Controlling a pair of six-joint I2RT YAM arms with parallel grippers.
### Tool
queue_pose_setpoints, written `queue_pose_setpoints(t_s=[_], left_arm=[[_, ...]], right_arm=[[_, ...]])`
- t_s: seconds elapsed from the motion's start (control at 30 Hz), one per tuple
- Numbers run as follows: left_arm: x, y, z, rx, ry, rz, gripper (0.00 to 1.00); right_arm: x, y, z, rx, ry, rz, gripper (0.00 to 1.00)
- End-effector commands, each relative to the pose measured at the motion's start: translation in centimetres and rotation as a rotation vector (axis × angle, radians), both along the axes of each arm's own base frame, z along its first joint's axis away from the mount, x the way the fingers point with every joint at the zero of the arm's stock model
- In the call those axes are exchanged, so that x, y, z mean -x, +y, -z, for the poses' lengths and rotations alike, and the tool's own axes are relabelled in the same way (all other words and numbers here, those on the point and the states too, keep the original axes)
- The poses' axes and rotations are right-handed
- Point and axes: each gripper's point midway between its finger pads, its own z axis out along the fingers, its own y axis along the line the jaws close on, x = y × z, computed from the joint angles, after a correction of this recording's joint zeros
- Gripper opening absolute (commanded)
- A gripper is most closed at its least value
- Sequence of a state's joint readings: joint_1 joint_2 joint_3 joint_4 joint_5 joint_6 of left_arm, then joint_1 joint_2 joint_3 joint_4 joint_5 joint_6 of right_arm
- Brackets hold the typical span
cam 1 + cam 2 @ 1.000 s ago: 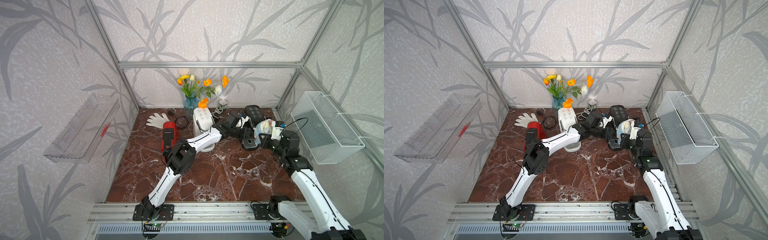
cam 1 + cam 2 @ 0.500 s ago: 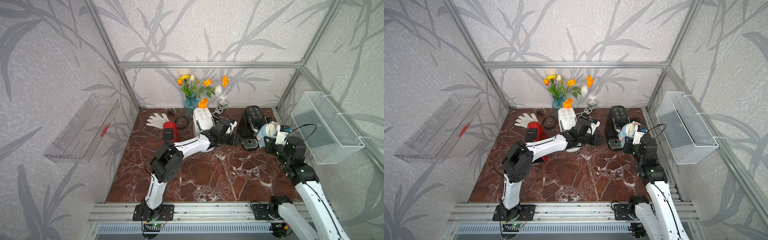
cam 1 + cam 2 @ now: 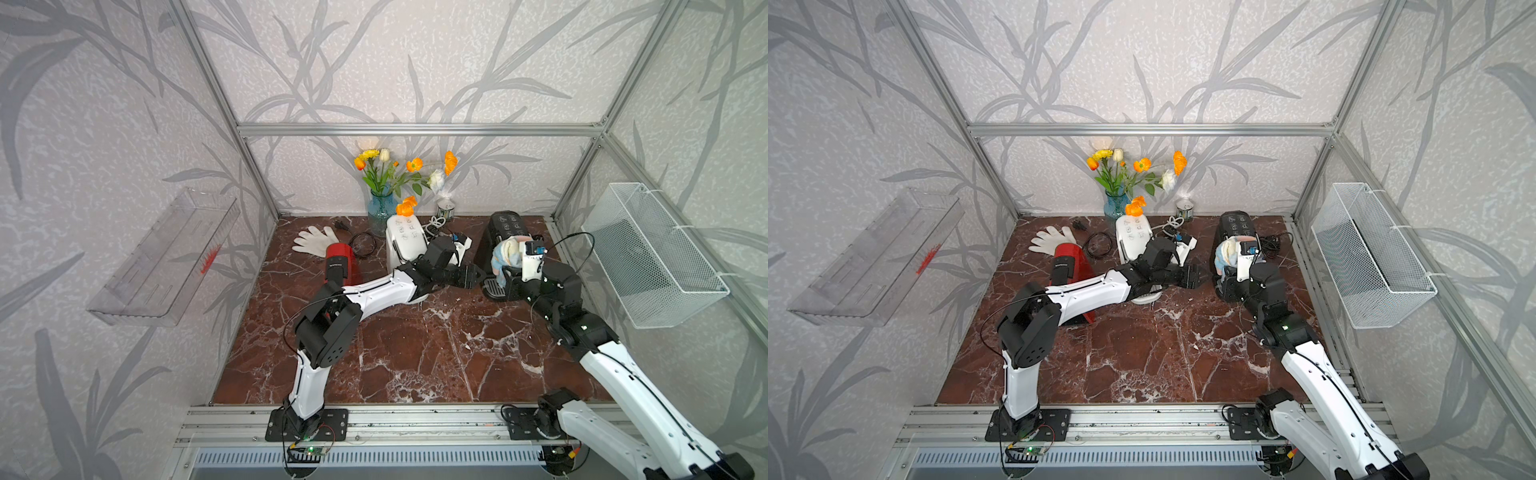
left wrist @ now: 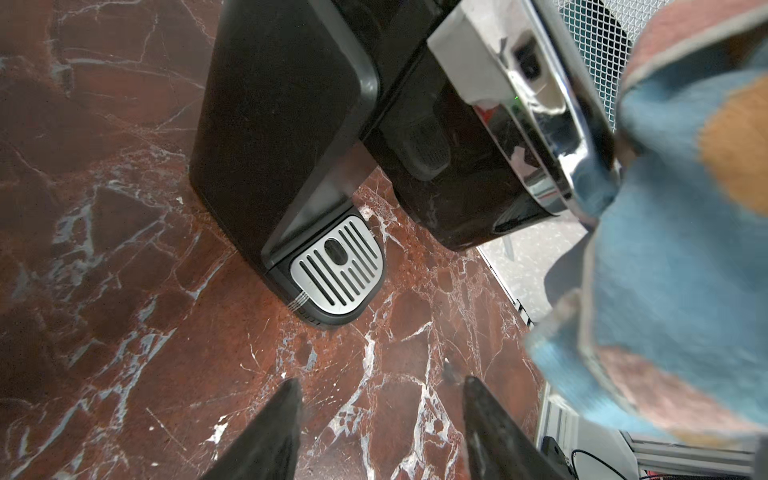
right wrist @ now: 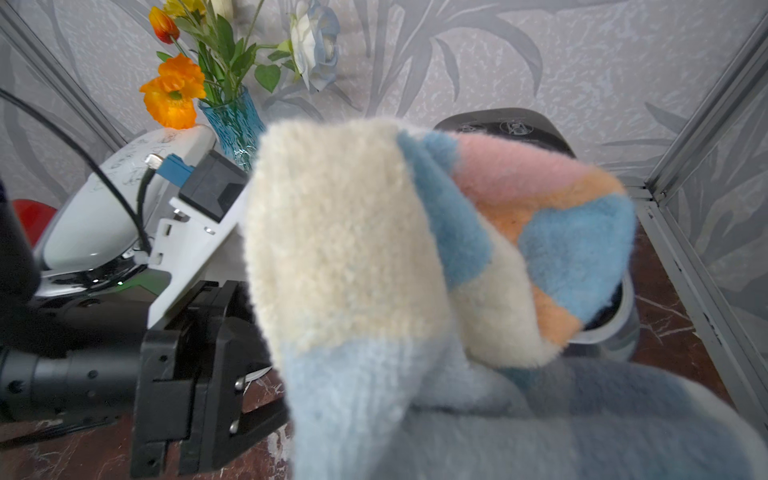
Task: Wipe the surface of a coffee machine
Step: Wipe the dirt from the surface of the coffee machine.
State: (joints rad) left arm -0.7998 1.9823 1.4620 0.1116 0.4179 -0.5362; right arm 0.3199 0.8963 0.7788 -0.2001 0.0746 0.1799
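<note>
The black coffee machine (image 3: 505, 226) (image 3: 1234, 224) stands at the back right. A fuzzy cloth (image 3: 508, 254) (image 3: 1226, 255) in cream, blue, pink and orange rests against its upper front, by the chrome trim (image 4: 528, 104). My right gripper (image 3: 510, 272) (image 3: 1230, 275) is shut on the cloth (image 5: 374, 249), which hides its jaws. My left gripper (image 3: 478, 276) (image 3: 1196, 276) (image 4: 380, 384) is open and empty. It hovers well above the marble just left of the machine's drip tray (image 4: 338, 266).
A white coffee machine (image 3: 405, 237) and a red one (image 3: 338, 262) stand left of the black one. A white glove (image 3: 313, 241), a cable coil (image 3: 363, 243), a flower vase (image 3: 380, 208) and a tin (image 3: 445, 208) are at the back. A wire basket (image 3: 648, 253) hangs on the right wall.
My left gripper has drawn back from the black machine's top and now hovers to the machine's left. My right gripper has carried the cloth left onto the machine's front.
</note>
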Motion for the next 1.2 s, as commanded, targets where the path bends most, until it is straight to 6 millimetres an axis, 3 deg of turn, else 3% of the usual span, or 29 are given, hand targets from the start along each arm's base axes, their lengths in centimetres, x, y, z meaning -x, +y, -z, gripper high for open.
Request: queue_pose_setpoints(t_s=[0.0,0.13,0.4,0.5,0.67,0.77,0.83,1.07,1.17], left_arm=[[-0.1,0.1,-0.7,0.036,-0.008,-0.006,0.61],[0.0,0.1,-0.3,0.023,0.000,-0.001,0.61],[-0.1,0.2,0.3,0.010,0.007,-0.002,0.60],[-0.1,0.1,0.3,0.012,0.010,0.002,0.61],[0.0,0.0,0.0,0.020,0.012,0.003,0.60],[-0.1,0.1,0.1,0.014,0.010,0.000,0.61],[0.0,0.1,0.1,0.015,0.012,0.002,0.60],[-0.1,0.1,0.3,0.007,0.013,0.003,0.60],[0.0,0.0,0.2,0.005,0.014,0.009,0.61]], right_arm=[[-1.6,-0.6,0.0,0.034,-0.043,0.056,0.00],[-2.0,-0.5,2.9,0.046,0.012,0.061,0.00],[-1.0,-2.2,9.3,0.096,0.110,0.134,0.00],[-0.6,-2.5,10.9,0.115,0.145,0.142,0.00],[0.0,-3.0,11.7,0.116,0.162,0.156,0.00],[0.0,-3.0,11.5,0.112,0.167,0.150,0.00],[-0.1,-2.7,10.3,0.101,0.150,0.135,0.00],[0.2,-2.4,2.7,0.047,-0.007,0.111,0.00],[0.3,-2.2,0.9,0.031,-0.044,0.100,0.00]])
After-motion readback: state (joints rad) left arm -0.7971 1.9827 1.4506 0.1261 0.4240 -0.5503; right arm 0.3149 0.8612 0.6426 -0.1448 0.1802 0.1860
